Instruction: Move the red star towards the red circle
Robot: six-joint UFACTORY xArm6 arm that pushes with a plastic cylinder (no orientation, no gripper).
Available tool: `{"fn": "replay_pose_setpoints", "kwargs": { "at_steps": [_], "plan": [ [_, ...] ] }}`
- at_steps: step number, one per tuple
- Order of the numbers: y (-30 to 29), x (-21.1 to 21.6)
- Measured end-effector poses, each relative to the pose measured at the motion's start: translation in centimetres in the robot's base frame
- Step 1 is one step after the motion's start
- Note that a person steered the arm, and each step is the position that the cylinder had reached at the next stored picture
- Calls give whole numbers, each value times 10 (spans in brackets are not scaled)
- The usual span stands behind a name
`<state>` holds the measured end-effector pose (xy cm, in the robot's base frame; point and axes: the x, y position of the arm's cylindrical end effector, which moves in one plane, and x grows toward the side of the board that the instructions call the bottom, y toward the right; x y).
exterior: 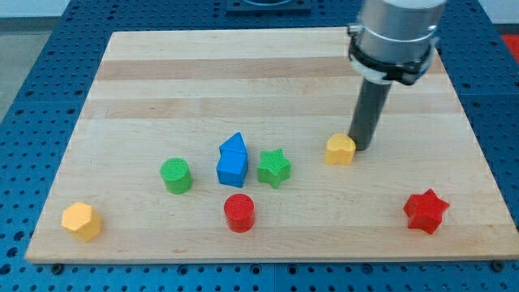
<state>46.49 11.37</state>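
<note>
My tip (360, 148), a bare rod grasping nothing, is far from the red star (426, 211).

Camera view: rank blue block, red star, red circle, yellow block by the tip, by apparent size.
1. red star
2. blue block
3. red circle
4. yellow block, though farther from the camera, so its place after the circle is unsure.

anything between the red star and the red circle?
No. In the camera view, the board between the red star and the red circle is bare; my tip sits above, beside the yellow block.
</note>
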Motion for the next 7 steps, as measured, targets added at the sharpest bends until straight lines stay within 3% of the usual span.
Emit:
{"fn": "replay_pose_setpoints", "kwargs": {
  "at_steps": [2, 4, 6, 7],
  "plan": [
    [-75, 20],
    [-71, 21],
    [97, 24],
    [174, 67]
  ]
}}
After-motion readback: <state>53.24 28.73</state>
